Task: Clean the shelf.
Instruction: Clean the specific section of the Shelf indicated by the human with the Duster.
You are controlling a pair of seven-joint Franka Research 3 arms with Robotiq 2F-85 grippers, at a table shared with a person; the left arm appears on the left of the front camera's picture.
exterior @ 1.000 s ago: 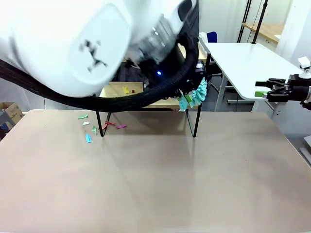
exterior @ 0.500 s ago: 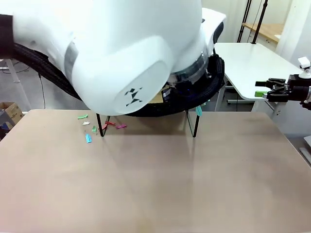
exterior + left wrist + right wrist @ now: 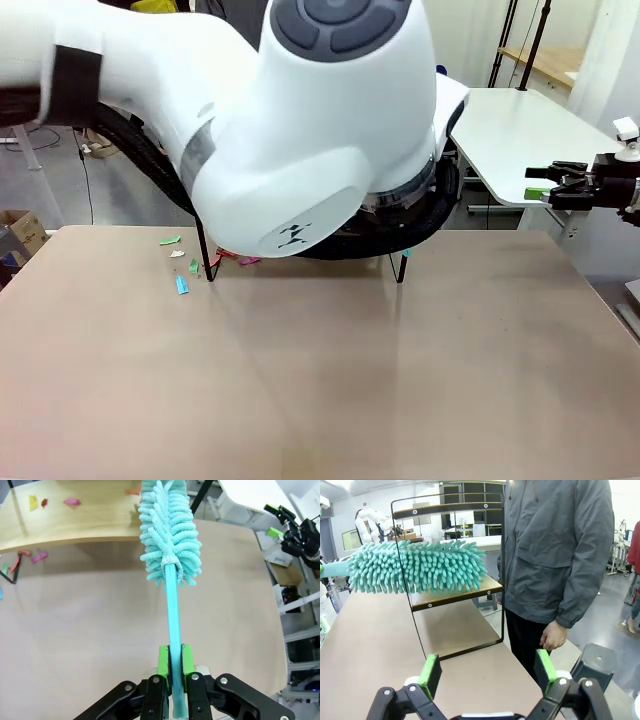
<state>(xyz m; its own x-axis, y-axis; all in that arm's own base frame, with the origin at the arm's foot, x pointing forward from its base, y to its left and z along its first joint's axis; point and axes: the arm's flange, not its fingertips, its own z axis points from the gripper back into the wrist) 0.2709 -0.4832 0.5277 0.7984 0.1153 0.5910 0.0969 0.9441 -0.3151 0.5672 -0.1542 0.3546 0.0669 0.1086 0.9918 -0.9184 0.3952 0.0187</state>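
Beige table (image 3: 300, 380), scrap-littered wooden shelf (image 3: 75, 522)

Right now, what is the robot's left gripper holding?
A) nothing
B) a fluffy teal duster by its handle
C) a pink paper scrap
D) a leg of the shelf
B: in the left wrist view the left gripper is shut, green pads on the handle of the teal duster, by the shelf.

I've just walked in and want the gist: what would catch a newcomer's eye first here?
The fluffy teal duster, clamped in the left gripper, reaches over the lower board of the shelf. Coloured paper scraps lie on that board and on the table by a shelf leg.
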